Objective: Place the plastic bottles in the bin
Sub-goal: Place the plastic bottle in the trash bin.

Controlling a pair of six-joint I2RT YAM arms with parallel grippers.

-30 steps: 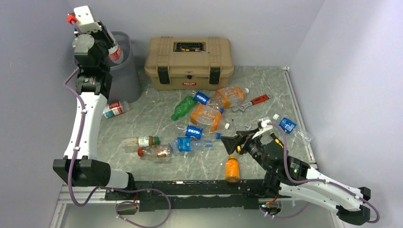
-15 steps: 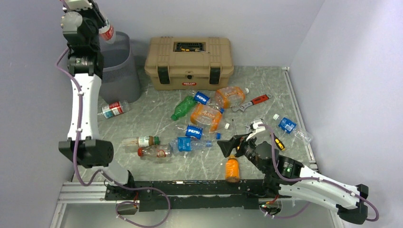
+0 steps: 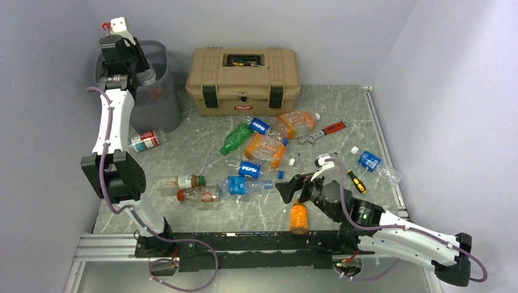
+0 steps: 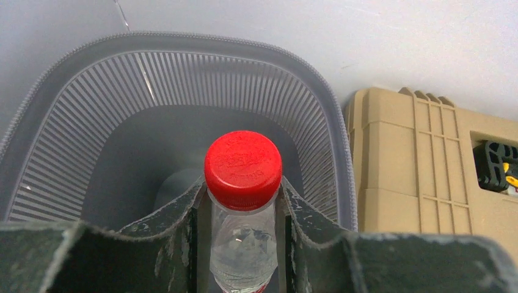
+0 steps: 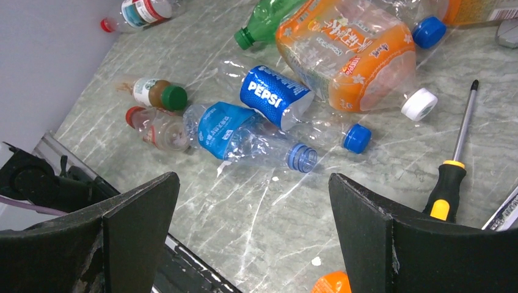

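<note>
My left gripper (image 3: 144,74) is shut on a clear bottle with a red cap (image 4: 243,160), neck up, held over the mouth of the grey mesh bin (image 3: 160,110) (image 4: 183,40). Several plastic bottles lie on the table. Among them are a Pepsi bottle (image 3: 249,169) (image 5: 275,94), a blue-labelled one (image 3: 241,185) (image 5: 225,128), a big orange one (image 3: 266,149) (image 5: 348,55) and a green one (image 3: 235,139). A red-white labelled bottle (image 3: 145,140) lies beside the bin. My right gripper (image 3: 299,185) (image 5: 251,183) hangs open and empty above bare table, just right of the blue-labelled bottle. A small orange bottle (image 3: 298,217) lies below it.
A tan toolbox (image 3: 242,79) (image 4: 421,165) stands right of the bin at the back. A red wrench (image 3: 324,132) and a yellow-black screwdriver (image 3: 354,180) (image 5: 455,165) lie among the bottles. Another blue-labelled bottle (image 3: 372,162) lies near the right edge.
My left arm swung the red-capped bottle up and then down over the bin's opening. The open right gripper crept left toward the bottles near the front.
</note>
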